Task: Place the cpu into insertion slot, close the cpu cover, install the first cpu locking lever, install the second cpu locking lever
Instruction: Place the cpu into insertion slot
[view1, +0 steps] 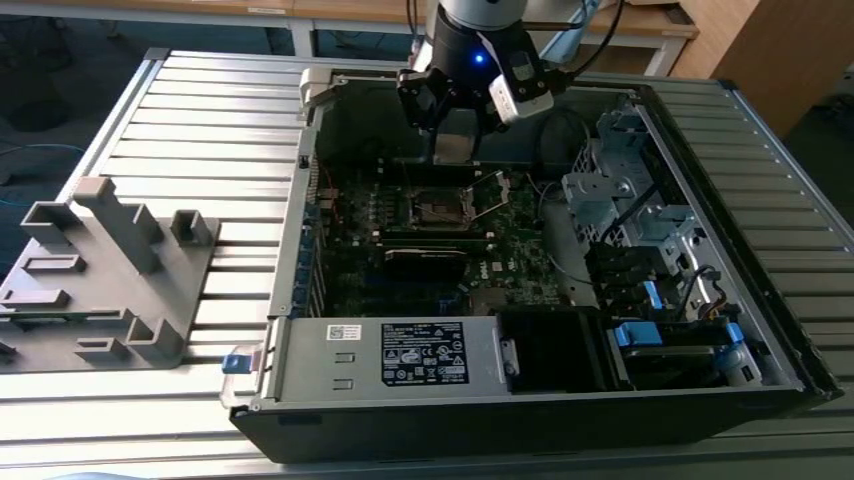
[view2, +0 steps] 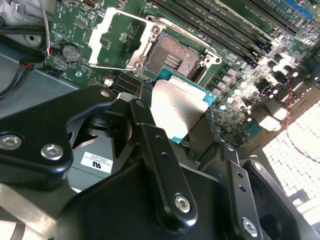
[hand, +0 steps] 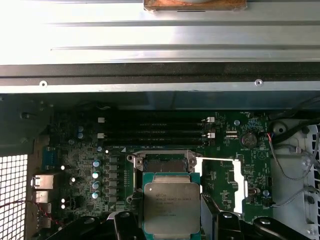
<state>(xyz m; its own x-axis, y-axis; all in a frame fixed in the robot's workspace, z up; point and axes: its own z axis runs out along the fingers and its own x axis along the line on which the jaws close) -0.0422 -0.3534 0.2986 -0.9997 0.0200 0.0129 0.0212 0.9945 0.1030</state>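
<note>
Above the bare socket (view2: 172, 55), gripper (view2: 176, 125) clamping printed cpu (view2: 175, 100), cpu cover (view2: 105, 30) open

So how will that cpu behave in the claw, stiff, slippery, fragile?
The cpu looks like a thin flat plate, so probably stiff and light. Its smooth metal top suggests it could slip in the claw, which grips its sides. The thin green edge looks fragile if dropped.

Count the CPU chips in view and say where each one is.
1. The cpu is held in the tool near the empty socket, whose cpu cover stands open.
</note>
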